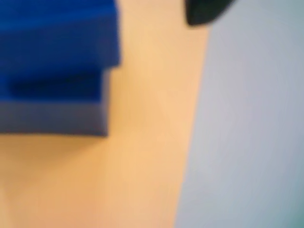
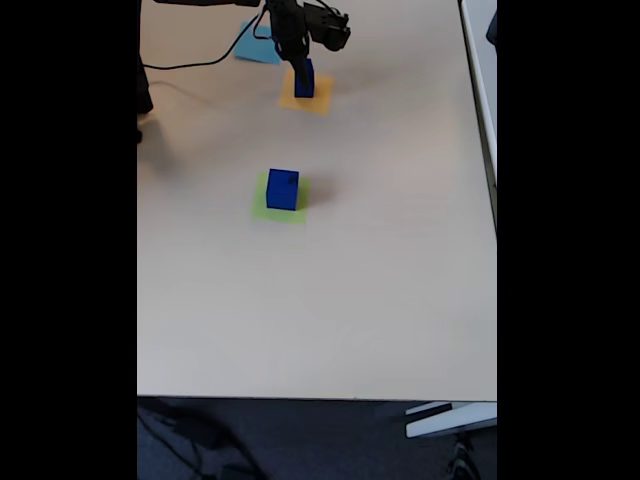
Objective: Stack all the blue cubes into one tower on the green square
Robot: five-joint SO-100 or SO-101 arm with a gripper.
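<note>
In the fixed view, one blue cube (image 2: 283,189) stands on the green square (image 2: 262,207) near the table's middle. Farther back, a taller dark blue column (image 2: 304,80) stands on an orange square (image 2: 319,100), with my gripper (image 2: 302,66) directly over it. The blurred wrist view shows this column as two stepped blue cubes (image 1: 57,61) on the orange paper (image 1: 147,142). One dark fingertip (image 1: 204,12) sits at the top, with a strip of orange between it and the cubes. The other finger is hidden. The jaws look open around the column.
A light-blue paper square (image 2: 256,47) lies behind the orange one, next to the arm (image 2: 320,25). A black cable (image 2: 190,65) runs across the back left of the table (image 2: 400,250).
</note>
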